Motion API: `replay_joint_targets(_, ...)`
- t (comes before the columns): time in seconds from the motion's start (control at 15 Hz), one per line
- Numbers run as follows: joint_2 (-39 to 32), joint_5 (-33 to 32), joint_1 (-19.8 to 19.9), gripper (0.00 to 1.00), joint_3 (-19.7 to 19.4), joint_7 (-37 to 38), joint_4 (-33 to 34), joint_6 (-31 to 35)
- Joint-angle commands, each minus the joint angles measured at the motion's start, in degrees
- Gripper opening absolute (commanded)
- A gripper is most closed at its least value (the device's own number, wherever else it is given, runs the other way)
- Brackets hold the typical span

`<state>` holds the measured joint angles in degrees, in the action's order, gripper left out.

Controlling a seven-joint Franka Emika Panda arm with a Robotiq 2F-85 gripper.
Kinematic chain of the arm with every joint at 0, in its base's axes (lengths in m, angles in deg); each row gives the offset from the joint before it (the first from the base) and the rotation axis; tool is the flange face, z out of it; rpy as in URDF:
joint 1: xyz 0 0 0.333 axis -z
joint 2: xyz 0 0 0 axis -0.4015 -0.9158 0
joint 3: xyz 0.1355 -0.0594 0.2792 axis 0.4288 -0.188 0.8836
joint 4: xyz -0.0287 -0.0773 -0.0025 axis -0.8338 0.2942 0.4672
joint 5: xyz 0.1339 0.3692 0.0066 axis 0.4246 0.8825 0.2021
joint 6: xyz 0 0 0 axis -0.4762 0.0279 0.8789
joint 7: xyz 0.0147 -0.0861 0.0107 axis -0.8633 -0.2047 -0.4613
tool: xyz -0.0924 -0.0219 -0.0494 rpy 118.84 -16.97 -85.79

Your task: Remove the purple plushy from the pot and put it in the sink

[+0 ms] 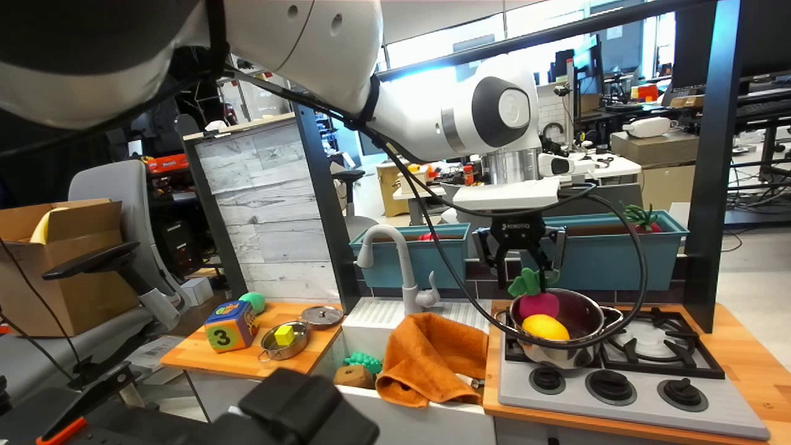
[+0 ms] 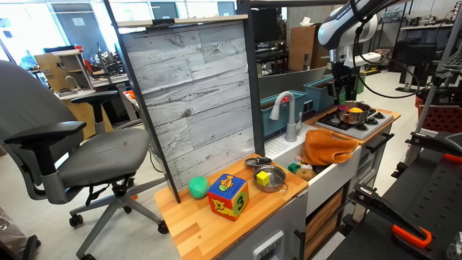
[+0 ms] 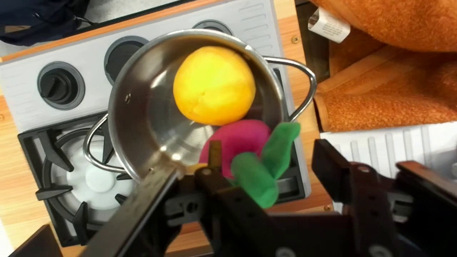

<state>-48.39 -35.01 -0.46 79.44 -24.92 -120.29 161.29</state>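
Note:
The purple plushy, magenta with green leaves on top, sits in the steel pot on the stove. In the wrist view it lies beside a yellow round toy, near the pot's rim. It also shows in an exterior view. My gripper is open just above the pot. Its fingers stand apart on both sides of the green leaves; the right finger is clear of them. The white sink with its grey arched faucet stands beside the stove, partly covered by a towel.
An orange towel hangs over the sink's front, with small toys beside it inside. Teal tubs stand behind the stove. A small pan and a toy cube are on the counter across the sink from the stove. A cable loops near the gripper.

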Motion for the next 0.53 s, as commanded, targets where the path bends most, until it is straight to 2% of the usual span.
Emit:
replay_joint_targets(0.0,-4.04,-1.08,0.21,0.35,-0.69,2.57,7.16,-1.64)
replay_joint_targets(0.33,-4.23,-0.79,-0.06,0.01,-2.19,3.89,7.06,-0.74)
replay_joint_targets(0.47,-3.45,-1.00,-0.07,0.00,-2.82,3.69,6.16,-1.21)
